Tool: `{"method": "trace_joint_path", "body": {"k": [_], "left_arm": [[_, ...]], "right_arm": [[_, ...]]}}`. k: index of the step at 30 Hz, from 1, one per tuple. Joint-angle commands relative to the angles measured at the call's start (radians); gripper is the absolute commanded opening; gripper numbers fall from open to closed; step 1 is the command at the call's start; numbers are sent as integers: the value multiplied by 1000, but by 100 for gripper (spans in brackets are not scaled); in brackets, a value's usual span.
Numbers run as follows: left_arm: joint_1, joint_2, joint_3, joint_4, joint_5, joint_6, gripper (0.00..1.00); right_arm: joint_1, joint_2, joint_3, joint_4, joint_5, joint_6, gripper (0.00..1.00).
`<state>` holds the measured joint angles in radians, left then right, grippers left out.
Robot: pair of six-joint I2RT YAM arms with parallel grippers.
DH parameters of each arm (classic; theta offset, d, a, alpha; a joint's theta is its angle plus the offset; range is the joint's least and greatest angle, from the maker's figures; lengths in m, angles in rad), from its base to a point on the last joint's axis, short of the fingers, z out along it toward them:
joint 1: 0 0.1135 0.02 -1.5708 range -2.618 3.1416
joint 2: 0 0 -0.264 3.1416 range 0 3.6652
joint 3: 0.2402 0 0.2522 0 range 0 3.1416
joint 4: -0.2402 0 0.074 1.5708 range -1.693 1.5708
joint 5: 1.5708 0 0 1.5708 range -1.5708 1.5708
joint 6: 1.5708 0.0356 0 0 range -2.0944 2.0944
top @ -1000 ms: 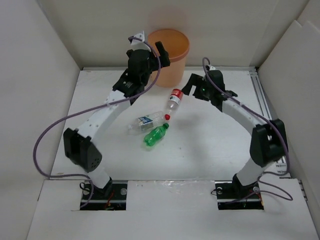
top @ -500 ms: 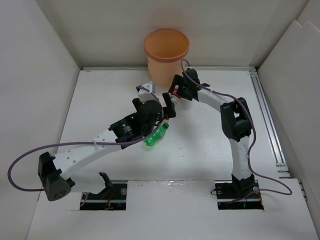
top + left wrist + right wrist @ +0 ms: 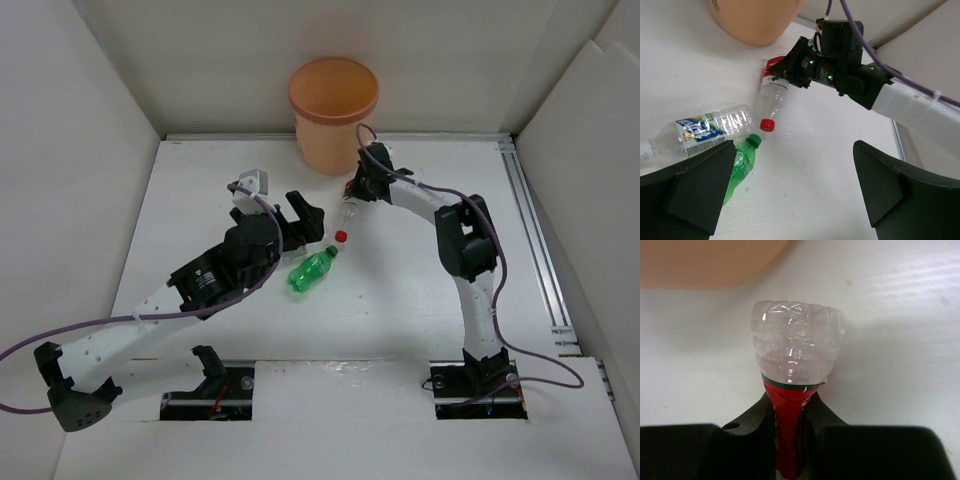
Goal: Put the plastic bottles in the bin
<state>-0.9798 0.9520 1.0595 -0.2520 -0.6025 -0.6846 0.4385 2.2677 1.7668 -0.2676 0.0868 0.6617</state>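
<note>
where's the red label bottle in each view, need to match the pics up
top external: red-label bottle mid-frame, just below the bin, far end in the right claw, red cap towards the arm bases.
left wrist: upper left of centre, cap pointing down.
right wrist: centre of frame, label squeezed between the claw's fingers.
shared landmark: the orange bin, at the top in all three views.

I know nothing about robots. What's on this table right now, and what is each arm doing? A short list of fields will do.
bin: orange, upright at the far edge of the table
right end effector: shut on the red-label bottle, near the bin
left end effector: open, empty, over the other two bottles
green bottle: lying on its side
blue-label bottle: lying beside the green one
bottles outside bin: three
</note>
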Motion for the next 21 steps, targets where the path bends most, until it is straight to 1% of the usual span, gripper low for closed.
{"method": "trace_joint_path", "body": {"k": [1, 2, 4, 5, 6, 7, 8, 9, 10, 11, 13, 14, 15, 16, 17, 20, 21], "left_arm": [[0, 42, -15, 12, 59, 42, 100], [0, 56, -15, 25, 78, 54, 100], [0, 108, -15, 61, 124, 80, 100], [0, 125, -6, 77, 136, 91, 100], [0, 142, -6, 92, 154, 100, 100], [0, 171, -6, 136, 197, 120, 100], [15, 180, -6, 163, 231, 120, 100], [26, 180, -6, 193, 272, 134, 100], [41, 189, -19, 271, 318, 134, 100], [64, 189, -29, 310, 411, 155, 100], [64, 212, -38, 373, 492, 181, 100], [64, 235, -38, 426, 574, 195, 100], [64, 249, -38, 451, 620, 216, 100], [64, 263, -29, 476, 660, 217, 100], [64, 287, -20, 532, 737, 217, 100], [64, 323, -20, 620, 809, 206, 100], [64, 349, -4, 649, 819, 197, 100]], "right_arm": [[-7, -121, -123, -44, 76, -7, 2], [-18, -223, -221, 3, 88, -7, 2], [-33, -328, -306, 48, 88, -19, 2], [-53, -382, -349, 100, 53, -36, 1], [-63, -484, -431, 138, 24, -51, 0], [-72, -532, -469, 177, -13, -72, 0], [-81, -578, -502, 207, -89, -109, 0], [-96, -621, -554, 250, -123, -129, 0], [-96, -707, -578, 261, -142, -143, 0], [-107, -747, -596, 261, -156, -157, 0], [-133, -856, -657, 315, -251, -192, 0], [-148, -890, -681, 347, -304, -192, 0], [-164, -919, -707, 390, -429, -192, 0], [-197, -947, -754, 481, -491, -168, 0], [-214, -989, -774, 531, -609, -151, 0], [-245, -1025, -813, 666, -734, -77, 0], [-245, -1042, -813, 680, -761, -64, 0]]}}
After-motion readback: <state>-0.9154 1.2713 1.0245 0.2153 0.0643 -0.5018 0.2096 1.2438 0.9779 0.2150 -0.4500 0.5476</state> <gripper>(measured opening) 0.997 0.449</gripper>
